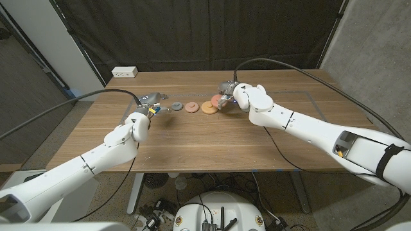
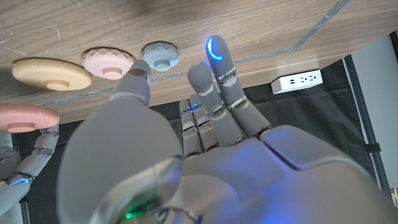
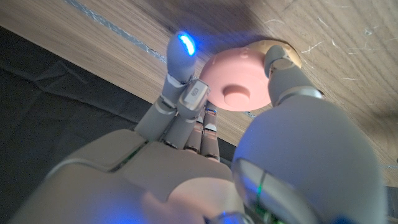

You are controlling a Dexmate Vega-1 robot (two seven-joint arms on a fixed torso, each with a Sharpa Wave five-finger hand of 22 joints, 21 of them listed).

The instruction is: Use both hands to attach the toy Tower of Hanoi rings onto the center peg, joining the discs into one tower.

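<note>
Three discs lie in a row on the wooden table (image 1: pixel 212 138): a small grey disc (image 1: pixel 174 106) (image 2: pixel 160 55), a pale pink disc (image 1: pixel 191 107) (image 2: pixel 107 62) and a wider tan disc (image 1: pixel 209 108) (image 2: pixel 43 73). My left hand (image 1: pixel 150 108) (image 2: pixel 205 106) hovers just left of the grey disc with its fingers apart, holding nothing. My right hand (image 1: pixel 229 94) (image 3: pixel 205 155) pinches a salmon-pink disc (image 1: pixel 217 100) (image 3: pixel 239 87) (image 2: pixel 25 117) between thumb and fingers. That disc is lifted off the table beside the tan disc (image 3: pixel 280 45).
A white power strip (image 1: pixel 124 72) (image 2: pixel 298 79) lies at the table's far left corner. Black cables run over the table to both arms. A dark curtain hangs behind the table. Bare wood stretches in front of the row of discs.
</note>
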